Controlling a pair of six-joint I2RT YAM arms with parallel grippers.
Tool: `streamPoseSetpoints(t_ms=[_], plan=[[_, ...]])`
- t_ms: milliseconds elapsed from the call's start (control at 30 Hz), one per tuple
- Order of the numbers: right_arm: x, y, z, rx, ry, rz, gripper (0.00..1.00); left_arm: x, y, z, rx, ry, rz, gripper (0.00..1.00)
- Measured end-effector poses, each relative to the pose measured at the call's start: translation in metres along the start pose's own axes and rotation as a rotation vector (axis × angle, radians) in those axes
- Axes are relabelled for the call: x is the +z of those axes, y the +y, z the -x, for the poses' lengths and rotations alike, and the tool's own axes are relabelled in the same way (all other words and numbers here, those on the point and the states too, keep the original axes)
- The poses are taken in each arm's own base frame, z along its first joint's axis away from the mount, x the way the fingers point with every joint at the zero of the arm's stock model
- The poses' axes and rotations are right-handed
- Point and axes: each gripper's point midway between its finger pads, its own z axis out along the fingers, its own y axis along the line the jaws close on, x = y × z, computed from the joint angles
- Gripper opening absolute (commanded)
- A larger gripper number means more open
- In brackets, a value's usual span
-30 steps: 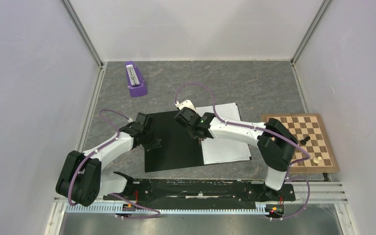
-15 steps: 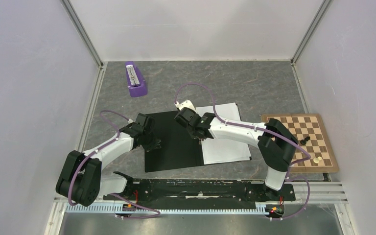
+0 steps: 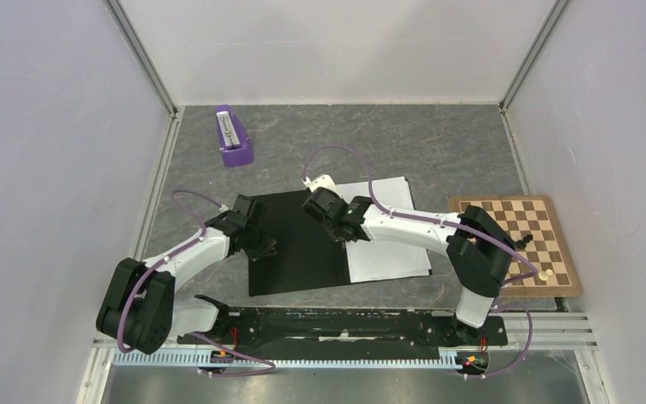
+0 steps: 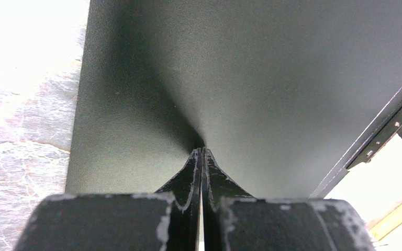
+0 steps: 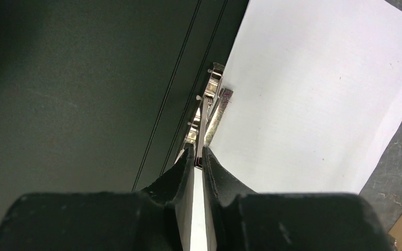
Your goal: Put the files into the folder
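Purple stapler-like tool [image 3: 234,137] lies well apart, at 11 o'clock from the folder, and has no part in this. Left gripper [image 4: 200,150]: fingers pressed together with nothing between them, tips down on the black inner face of the folder [image 3: 290,265], at 9 o'clock on its left leaf; this reads as pinning it flat. The folder lies open mid-table, black side up. Right gripper [image 5: 198,154] sits at the spine, toward 12 o'clock. Its jaws are nearly together, and the thin metal lever of the spine clip [image 5: 213,94] runs into the slit between them, so it looks clamped on that lever. Files [image 3: 391,244] lie on the right leaf, at 3 o'clock from the spine, left edge by the clip. Step in hand, as I judge it: working the clip to secure the sheets. The next move calls for a firm hold on the lever and no dragging of the paper. Chessboard [image 3: 547,231] is at far right. Cannot tell whether the paper edge sits under or beside the clip, nor the sheet count. The right arm hides part of the files from above.
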Motion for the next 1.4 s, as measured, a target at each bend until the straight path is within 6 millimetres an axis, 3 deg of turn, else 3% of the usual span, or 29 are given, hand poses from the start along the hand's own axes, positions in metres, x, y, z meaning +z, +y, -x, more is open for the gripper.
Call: streamPoseSetpoints(t_ms=[267, 533, 1000, 1400], plan=[[0.002, -0.002, -0.012, 0.008, 0.005, -0.002, 0.0, 0.001, -0.003, 0.002, -0.015, -0.005, -0.006, 0.02], [-0.002, -0.008, -0.028, 0.073, -0.039, 0.018, 0.0, 0.004, -0.006, 0.003, -0.044, -0.014, -0.026, 0.02], [0.012, 0.004, -0.053, 0.136, -0.038, 0.084, 0.0, 0.004, -0.006, 0.004, -0.057, -0.014, -0.032, 0.02], [0.023, 0.01, -0.061, 0.14, -0.004, 0.11, 0.0, 0.004, -0.006, 0.004, -0.059, -0.011, -0.035, 0.03]])
